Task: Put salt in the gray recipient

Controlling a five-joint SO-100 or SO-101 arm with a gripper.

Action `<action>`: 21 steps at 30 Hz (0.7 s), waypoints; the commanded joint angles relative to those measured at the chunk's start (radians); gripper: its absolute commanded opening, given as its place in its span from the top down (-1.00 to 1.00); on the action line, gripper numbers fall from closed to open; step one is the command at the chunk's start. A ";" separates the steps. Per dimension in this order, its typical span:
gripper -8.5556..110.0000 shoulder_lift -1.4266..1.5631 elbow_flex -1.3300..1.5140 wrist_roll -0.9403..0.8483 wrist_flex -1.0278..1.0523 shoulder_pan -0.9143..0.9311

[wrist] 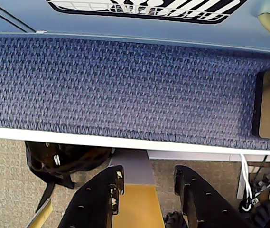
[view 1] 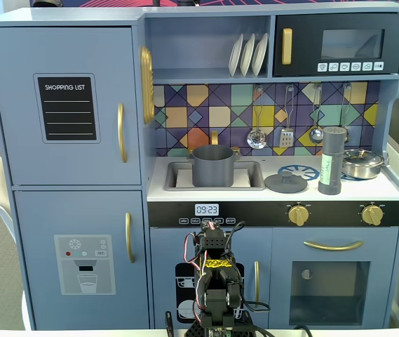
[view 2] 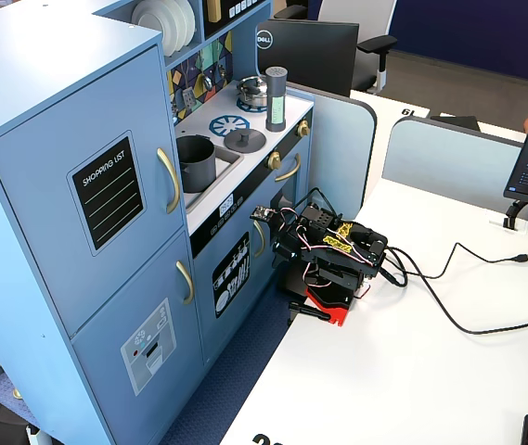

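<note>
The salt is a tall gray cylinder shaker (view 1: 332, 160) standing on the toy kitchen's counter at the right, next to a round blue burner; it also shows in the other fixed view (view 2: 276, 98). The gray recipient is a gray pot (view 1: 213, 165) in the sink, lidless, seen in both fixed views (view 2: 196, 162). Its gray lid (view 1: 285, 183) lies on the counter between pot and shaker. My arm (view 1: 213, 281) sits folded low in front of the kitchen, on a white table (view 2: 412, 371), far below the counter. In the wrist view my gripper (wrist: 149, 173) is open and empty, pointing down at the floor.
A shiny steel pot (view 1: 362, 163) stands right of the shaker. Utensils (view 1: 287, 133) hang on the tiled back wall above the counter. Oven door handle (view 1: 333, 245) and knobs (view 1: 298, 214) face the arm. Cables (view 2: 468, 315) trail across the white table. Blue carpet (wrist: 125, 85) lies below the gripper.
</note>
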 commanded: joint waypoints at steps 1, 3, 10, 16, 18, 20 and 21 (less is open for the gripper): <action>0.85 0.003 -0.006 -0.018 0.006 -0.035; 0.85 0.003 -0.006 -0.018 0.006 -0.034; 0.85 0.003 -0.006 -0.018 0.006 -0.034; 0.85 0.003 -0.032 -0.058 0.003 -0.014; 0.85 -0.046 -0.118 -0.049 0.011 -0.008; 0.85 -0.126 -0.250 -0.041 0.020 0.011; 0.85 -0.164 -0.322 -0.020 0.025 0.025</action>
